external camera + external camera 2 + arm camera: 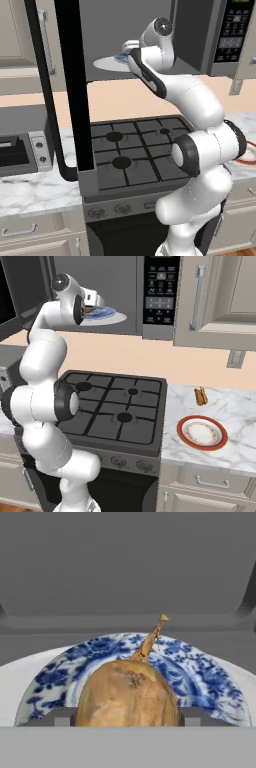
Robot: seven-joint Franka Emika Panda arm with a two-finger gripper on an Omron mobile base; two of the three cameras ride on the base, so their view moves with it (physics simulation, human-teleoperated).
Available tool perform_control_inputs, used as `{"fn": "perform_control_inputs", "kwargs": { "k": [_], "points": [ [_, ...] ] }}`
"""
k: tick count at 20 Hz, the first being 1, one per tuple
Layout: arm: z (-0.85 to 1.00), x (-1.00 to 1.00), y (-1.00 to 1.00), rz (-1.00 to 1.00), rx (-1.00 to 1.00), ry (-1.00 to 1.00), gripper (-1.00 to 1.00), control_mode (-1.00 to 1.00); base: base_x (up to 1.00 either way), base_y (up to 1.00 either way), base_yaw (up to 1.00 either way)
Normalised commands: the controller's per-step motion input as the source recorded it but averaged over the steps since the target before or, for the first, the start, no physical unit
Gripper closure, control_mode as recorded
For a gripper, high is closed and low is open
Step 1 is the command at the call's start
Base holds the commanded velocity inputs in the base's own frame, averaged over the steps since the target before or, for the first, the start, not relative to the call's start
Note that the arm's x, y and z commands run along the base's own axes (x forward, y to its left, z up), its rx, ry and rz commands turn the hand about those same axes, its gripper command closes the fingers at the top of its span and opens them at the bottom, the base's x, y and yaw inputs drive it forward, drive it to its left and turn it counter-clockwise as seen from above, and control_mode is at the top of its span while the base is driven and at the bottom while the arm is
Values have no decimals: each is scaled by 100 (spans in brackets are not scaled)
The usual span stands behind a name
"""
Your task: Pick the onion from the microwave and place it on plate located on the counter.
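Onion sat squarely between our fingertips inside the microwave

The onion [129, 693] lay on the blue patterned plate [210, 684] over the white turntable [116, 318], stem pointing away from us toward the far wall. Our gripper [123, 718] flanked the bulb on both sides; we could not tell whether it was clenched yet. The red-rimmed plate [202, 432] waited well to the right on the counter [235, 451].

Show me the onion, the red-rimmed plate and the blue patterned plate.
onion [128, 694]: hand view, middle of its golden skin.
red-rimmed plate [202, 432]: right base view, its white centre.
blue patterned plate [200, 677]: hand view, its painted right side.
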Motion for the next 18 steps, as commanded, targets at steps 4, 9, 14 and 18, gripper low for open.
{"fn": "perform_control_inputs", "kwargs": {
  "k": [4, 9, 14, 18],
  "points": [
    [36, -100, -8, 0, 0, -15, 100, -100, 0, 0, 0],
    [26, -100, -28, 0, -1, -1, 100, -100, 0, 0, 0],
    [3, -100, -54, 2, 0, 2, 100, -100, 0, 0, 0],
    [0, -100, -53, 3, 0, 13, 100, -100, 0, 0, 0]
  ]
}}
